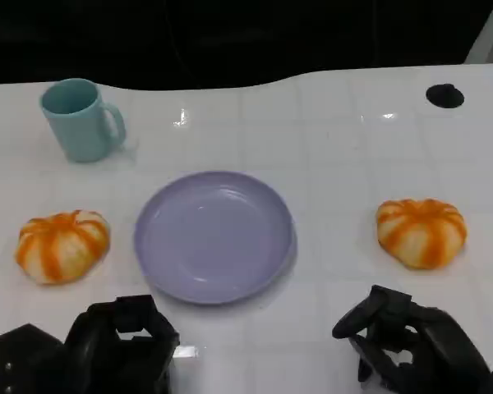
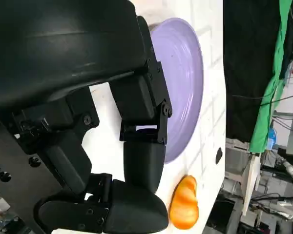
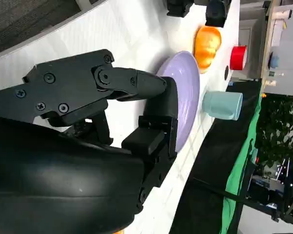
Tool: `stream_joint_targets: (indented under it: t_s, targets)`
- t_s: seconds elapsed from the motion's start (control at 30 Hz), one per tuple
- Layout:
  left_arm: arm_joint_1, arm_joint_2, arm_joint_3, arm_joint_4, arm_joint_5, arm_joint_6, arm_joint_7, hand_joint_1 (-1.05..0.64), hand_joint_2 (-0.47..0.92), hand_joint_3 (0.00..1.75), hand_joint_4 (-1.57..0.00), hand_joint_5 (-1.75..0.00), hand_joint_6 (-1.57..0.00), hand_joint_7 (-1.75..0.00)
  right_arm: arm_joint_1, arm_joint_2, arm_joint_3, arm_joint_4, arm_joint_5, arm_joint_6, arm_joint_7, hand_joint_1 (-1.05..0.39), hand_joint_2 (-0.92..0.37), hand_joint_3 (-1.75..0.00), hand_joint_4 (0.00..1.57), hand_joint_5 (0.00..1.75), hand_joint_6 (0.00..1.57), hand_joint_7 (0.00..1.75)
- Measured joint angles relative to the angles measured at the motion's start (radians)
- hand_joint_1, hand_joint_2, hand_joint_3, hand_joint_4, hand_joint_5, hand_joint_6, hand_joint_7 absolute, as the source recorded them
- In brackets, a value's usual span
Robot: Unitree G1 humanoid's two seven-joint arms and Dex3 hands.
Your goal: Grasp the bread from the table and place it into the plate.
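Note:
Two orange-and-white striped bread buns lie on the white table, the left bread [image 1: 63, 245] and the right bread [image 1: 421, 231], on either side of an empty lavender plate [image 1: 214, 236]. My left hand [image 1: 119, 345] hovers at the near edge, below and right of the left bread, holding nothing, fingers bent and closed together. Just short of the right bread, my right hand [image 1: 411, 341] is equally empty. The left wrist view shows the plate [image 2: 183, 83] and the right bread [image 2: 184, 204] beyond my fingers [image 2: 141, 146]. The right wrist view shows the plate [image 3: 185, 97] and the left bread [image 3: 207, 46].
A teal mug [image 1: 82, 119] stands at the far left behind the left bread, also in the right wrist view as the mug [image 3: 222, 105]. A small black disc [image 1: 444, 95] sits at the far right. The table's back edge meets a dark backdrop.

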Motion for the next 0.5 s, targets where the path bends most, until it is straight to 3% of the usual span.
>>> stream_joint_targets:
  t_s: [0.13, 0.23, 0.5]
  targets:
    - [0.0, 0.0, 0.0, 0.001, 0.001, -0.001, 0.0, -1.05, 0.42, 1.02, -1.57, -1.22, -1.41, -0.9, 0.0, 0.002, -0.001, -0.002, 0.004, 0.0, 0.0, -0.43, -0.92, -0.4, 0.68, 1.66, 0.74, 1.03]
    - [0.0, 0.0, 0.0, 0.0, 0.001, -0.001, 0.0, -1.05, 0.42, 1.02, -1.57, -1.22, -1.41, -0.9, -0.002, 0.008, -0.003, -0.003, 0.007, -0.005, -0.007, -0.4, -0.92, -0.33, 0.62, 1.51, 0.74, 0.75]
    - [0.0, -0.001, 0.0, -0.002, 0.0, 0.0, 0.0, -1.05, 0.41, 1.03, -1.57, -1.23, -1.41, -0.89, -0.037, -0.002, -0.026, -0.015, -0.05, -0.078, -0.054, -0.44, -0.92, -0.19, 0.53, 0.98, 0.61, 0.53]
